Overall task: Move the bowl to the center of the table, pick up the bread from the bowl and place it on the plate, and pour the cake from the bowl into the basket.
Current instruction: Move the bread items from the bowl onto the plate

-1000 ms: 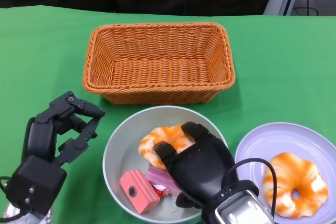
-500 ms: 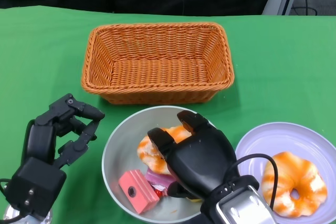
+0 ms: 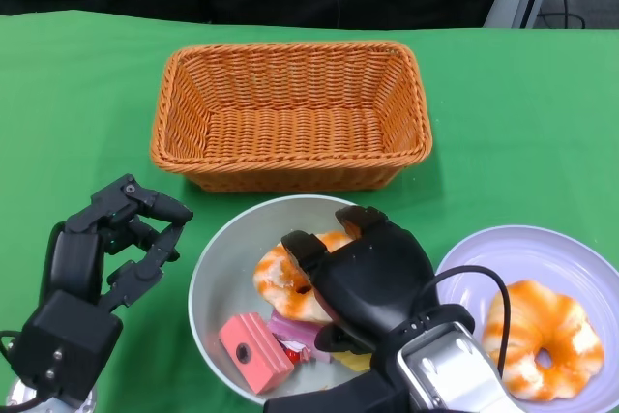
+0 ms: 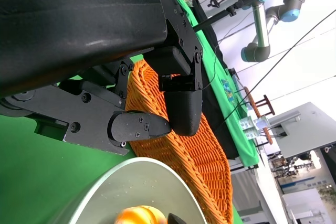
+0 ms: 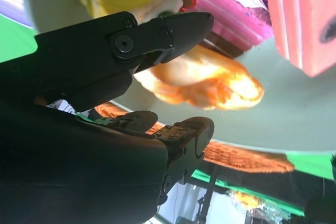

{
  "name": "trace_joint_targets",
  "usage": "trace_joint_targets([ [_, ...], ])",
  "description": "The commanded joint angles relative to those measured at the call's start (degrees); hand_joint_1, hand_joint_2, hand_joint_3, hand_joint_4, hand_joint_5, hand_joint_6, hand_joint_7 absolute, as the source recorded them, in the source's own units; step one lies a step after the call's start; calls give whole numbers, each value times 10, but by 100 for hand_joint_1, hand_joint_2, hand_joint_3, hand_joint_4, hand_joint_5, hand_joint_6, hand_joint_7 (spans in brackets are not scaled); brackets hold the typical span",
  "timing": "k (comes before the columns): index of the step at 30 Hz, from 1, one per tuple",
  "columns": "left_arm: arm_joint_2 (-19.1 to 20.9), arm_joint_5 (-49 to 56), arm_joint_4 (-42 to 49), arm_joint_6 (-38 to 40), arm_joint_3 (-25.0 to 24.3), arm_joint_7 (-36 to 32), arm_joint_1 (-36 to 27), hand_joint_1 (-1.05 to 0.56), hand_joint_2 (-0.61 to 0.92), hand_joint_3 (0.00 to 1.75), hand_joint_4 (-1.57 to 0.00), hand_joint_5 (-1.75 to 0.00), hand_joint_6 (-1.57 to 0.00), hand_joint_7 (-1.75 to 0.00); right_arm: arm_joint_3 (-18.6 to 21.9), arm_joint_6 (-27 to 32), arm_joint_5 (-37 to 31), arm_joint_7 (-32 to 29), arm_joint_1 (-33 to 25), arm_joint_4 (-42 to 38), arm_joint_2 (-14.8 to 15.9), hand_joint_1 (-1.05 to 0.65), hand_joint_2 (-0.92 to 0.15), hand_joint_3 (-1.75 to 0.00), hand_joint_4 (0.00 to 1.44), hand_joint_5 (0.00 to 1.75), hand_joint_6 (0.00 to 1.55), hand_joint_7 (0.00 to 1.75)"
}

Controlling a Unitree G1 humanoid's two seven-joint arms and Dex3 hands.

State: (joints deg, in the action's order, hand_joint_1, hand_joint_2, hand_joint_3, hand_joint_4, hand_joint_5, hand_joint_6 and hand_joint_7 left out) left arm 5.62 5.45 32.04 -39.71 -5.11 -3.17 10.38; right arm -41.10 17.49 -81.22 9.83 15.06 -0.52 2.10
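The grey bowl (image 3: 218, 282) sits in front of the basket. It holds an orange glazed bread (image 3: 282, 278), a pink cake block (image 3: 253, 351), a magenta wrapped piece (image 3: 293, 332) and a yellow cake slice (image 3: 354, 363). My right hand (image 3: 368, 273) hangs over the bowl with its fingers spread over the bread. In the right wrist view the bread (image 5: 210, 85) lies between the fingers (image 5: 184, 24), and a gap shows on the far side. My left hand (image 3: 116, 244) hovers empty just left of the bowl, fingers bent and nearly closed. The lilac plate (image 3: 493, 253) on the right carries another bread (image 3: 537, 336).
The orange wicker basket (image 3: 290, 118) stands empty behind the bowl, close to its far rim. Green cloth covers the table. The left wrist view shows the basket (image 4: 194, 150) and bowl rim (image 4: 131, 179) past my left fingers.
My right hand has shifted slightly over the bowl, so its fingers now cover less of the bread. The left hand and the bowl have stayed put.
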Motion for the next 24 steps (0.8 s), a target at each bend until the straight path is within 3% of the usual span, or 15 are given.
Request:
trace_joint_targets([
  [1, 8, 4, 0, -6, -1, -7, 1, -16, 92, 36, -73, -147, -73, -119, 3, 2, 3, -44, 17, -40, 3, -81, -92, -9, 43, 7, 39, 2],
  [6, 5, -1, -1, -8, -1, -2, -1, -16, 92, 36, -72, -147, -73, -118, 0, 5, 12, -81, 34, -92, 0, -82, -92, -9, 45, 7, 39, 1],
  [18, 1, -5, -12, 6, 1, 2, -5, -15, 92, 36, -72, -148, -74, -115, -20, 10, 29, -74, 62, -137, -11, -80, -92, -16, 45, 5, 38, 1],
  [20, 1, -4, -13, 7, 2, 2, -6, -14, 92, 36, -72, -148, -74, -115, -23, 9, 32, -91, 63, -144, -11, -78, -92, -16, 51, 7, 41, 2],
  [24, 0, -6, -12, 7, 2, 4, -5, -14, 92, 37, -73, -148, -74, -115, -21, -5, 57, -112, 65, -153, -11, -68, -92, -13, 76, 15, 56, 6],
])
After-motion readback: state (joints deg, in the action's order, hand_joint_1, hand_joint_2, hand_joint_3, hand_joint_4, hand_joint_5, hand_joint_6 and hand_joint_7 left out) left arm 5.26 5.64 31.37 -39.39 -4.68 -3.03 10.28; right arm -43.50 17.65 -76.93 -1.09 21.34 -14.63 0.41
